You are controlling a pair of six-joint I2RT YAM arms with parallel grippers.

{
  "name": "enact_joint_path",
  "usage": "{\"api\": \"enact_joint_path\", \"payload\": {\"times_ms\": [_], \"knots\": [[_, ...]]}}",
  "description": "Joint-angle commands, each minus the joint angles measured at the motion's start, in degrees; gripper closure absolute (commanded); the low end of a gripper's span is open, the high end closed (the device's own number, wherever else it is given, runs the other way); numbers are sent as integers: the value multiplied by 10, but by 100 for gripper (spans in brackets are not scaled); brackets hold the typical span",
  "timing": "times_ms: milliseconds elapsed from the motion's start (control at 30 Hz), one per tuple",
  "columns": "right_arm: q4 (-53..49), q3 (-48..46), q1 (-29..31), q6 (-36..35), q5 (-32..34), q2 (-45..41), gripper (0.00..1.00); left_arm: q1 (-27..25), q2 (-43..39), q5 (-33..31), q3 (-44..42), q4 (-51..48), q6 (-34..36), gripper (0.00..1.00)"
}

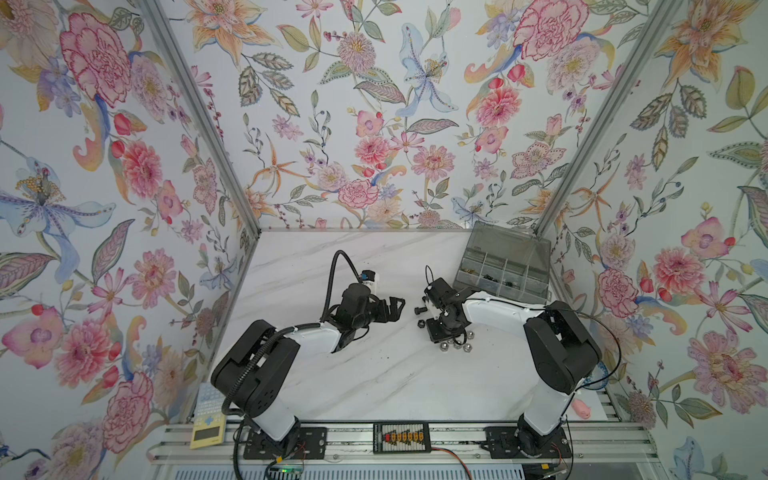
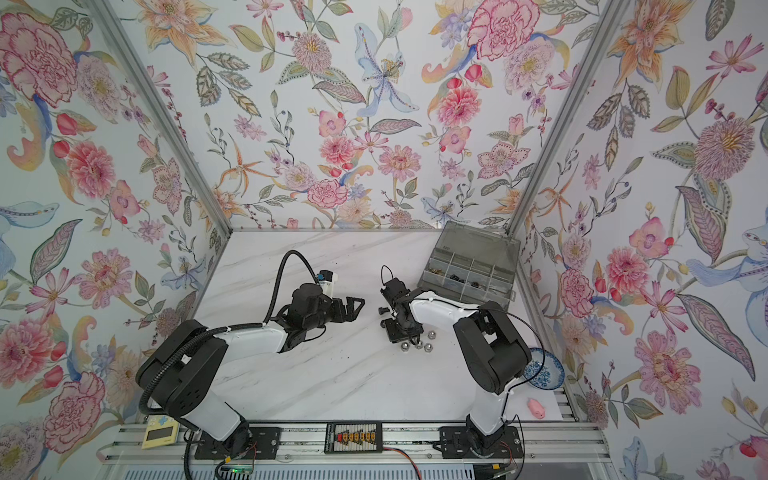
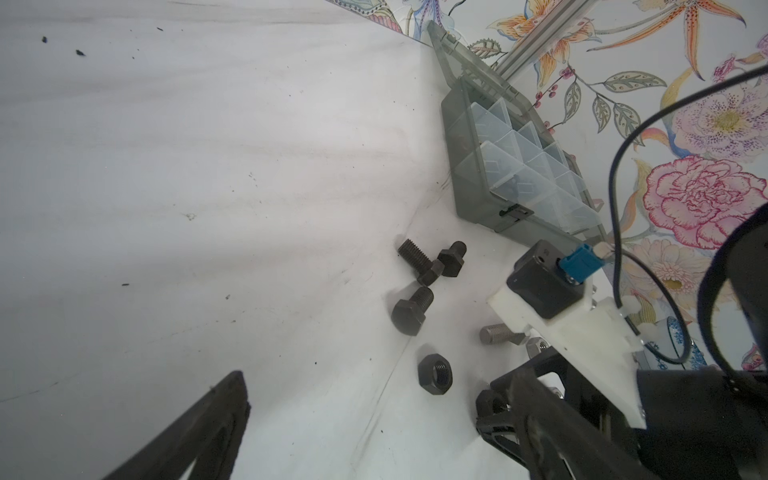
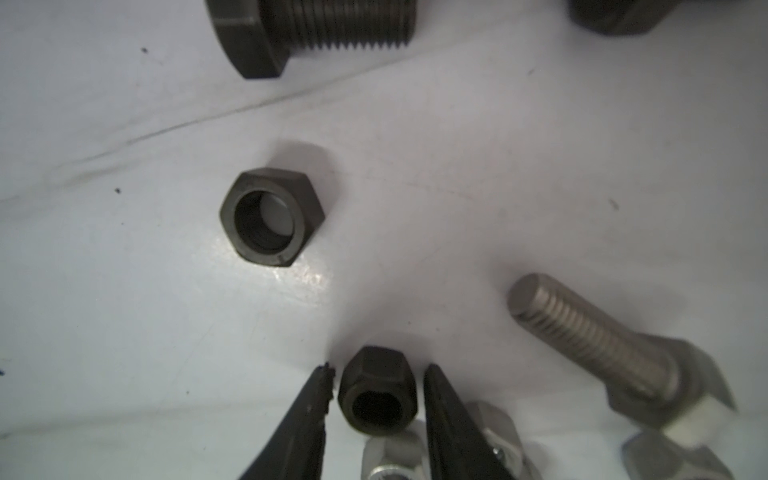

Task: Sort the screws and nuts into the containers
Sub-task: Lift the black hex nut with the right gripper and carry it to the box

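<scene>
In the right wrist view my right gripper [image 4: 380,368] is open, its two fingers straddling a small black nut [image 4: 378,395] that lies on the table, with a thin gap on each side. Another black nut [image 4: 272,216], a black screw [image 4: 311,29] and a silver screw [image 4: 602,345] lie just beyond it, and silver nuts [image 4: 390,457] sit under the fingers. My left gripper [image 1: 395,307] hangs open and empty, left of the pile. Three black screws [image 3: 409,309] show in the left wrist view. The smoky-grey organiser [image 1: 498,297], the containers, stands open at the back right.
A blue-and-white bowl [image 2: 542,368] and a pink toy [image 2: 536,408] sit behind the right arm near the front right. A yellow handheld device [image 1: 208,419] lies at the front left corner. Floral walls enclose the white marbled table [image 1: 374,374].
</scene>
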Motion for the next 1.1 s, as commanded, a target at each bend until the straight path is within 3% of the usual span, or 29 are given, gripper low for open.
{"api": "enact_joint_path", "payload": {"times_ms": [0, 200, 300, 433, 600, 800, 1067], "knots": [[-1, -1, 5, -7, 8, 27, 68, 2, -12, -7, -6, 5, -3, 1], [-1, 3, 4, -8, -4, 25, 92, 3, -13, -6, -8, 6, -4, 1], [1, 3, -2, -10, -22, 10, 98, 3, -14, -6, -8, 6, -4, 1], [11, 2, -31, -12, -60, -37, 99, 4, -15, -6, -7, 5, -4, 1], [18, 13, -111, -17, -102, -93, 98, 4, -15, -5, -7, 8, -3, 0], [17, 52, -233, -6, -86, -107, 98, 4, -13, -2, -10, 14, -3, 1], [17, 119, -364, 17, -44, -54, 97, 6, -19, 1, -15, 17, -2, 1]]}}
